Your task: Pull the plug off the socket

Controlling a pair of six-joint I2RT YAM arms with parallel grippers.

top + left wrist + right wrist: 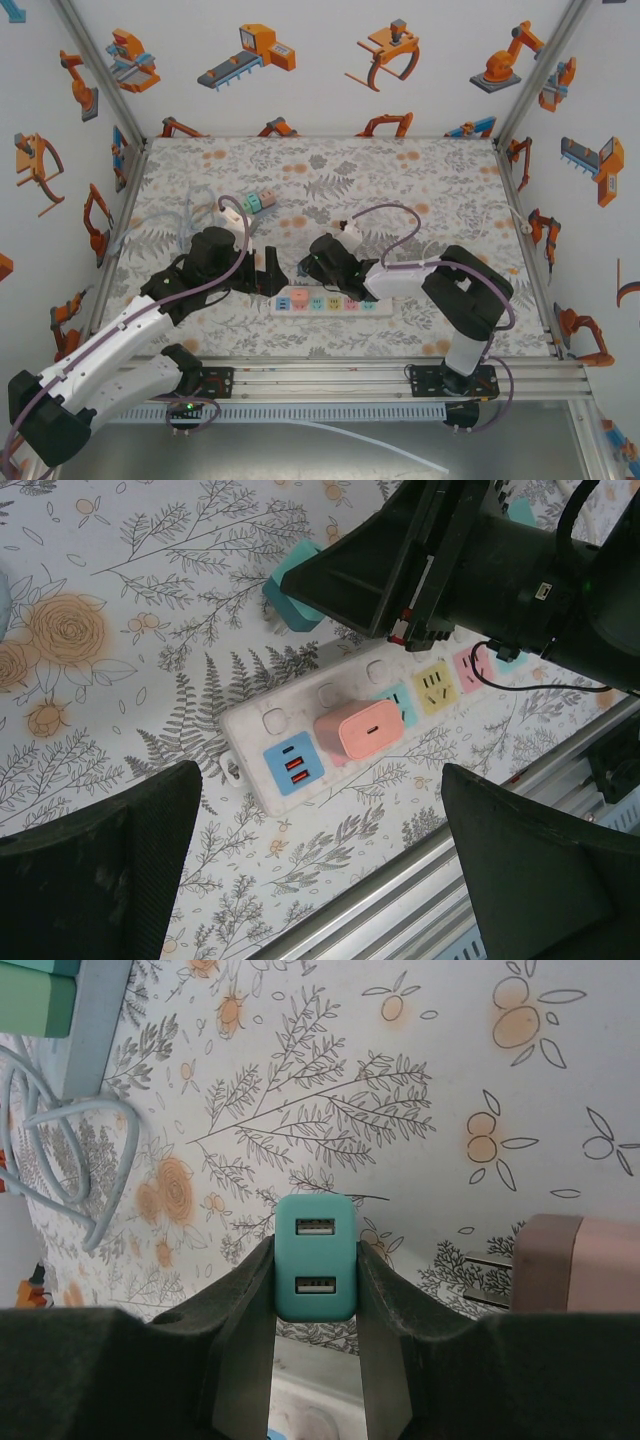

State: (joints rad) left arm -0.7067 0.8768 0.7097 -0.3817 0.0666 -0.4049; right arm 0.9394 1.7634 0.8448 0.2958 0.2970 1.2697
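Observation:
The white power strip (335,303) (300,742) lies near the table's front edge, with a pink plug (362,730) seated in it beside a blue USB panel. My right gripper (306,266) (316,1260) is shut on a teal two-port plug (316,1257) (293,598). That plug hangs clear of the strip, over the mat just behind it. My left gripper (268,272) (320,880) hovers above the strip's left end, jaws wide open and empty. A pink block with two metal prongs (575,1265) shows at the right edge of the right wrist view.
Several coloured plug blocks (255,200) with a pale cable (70,1160) lie at the back left of the floral mat. An aluminium rail (420,880) runs along the near edge, close to the strip. The enclosure walls stand on both sides.

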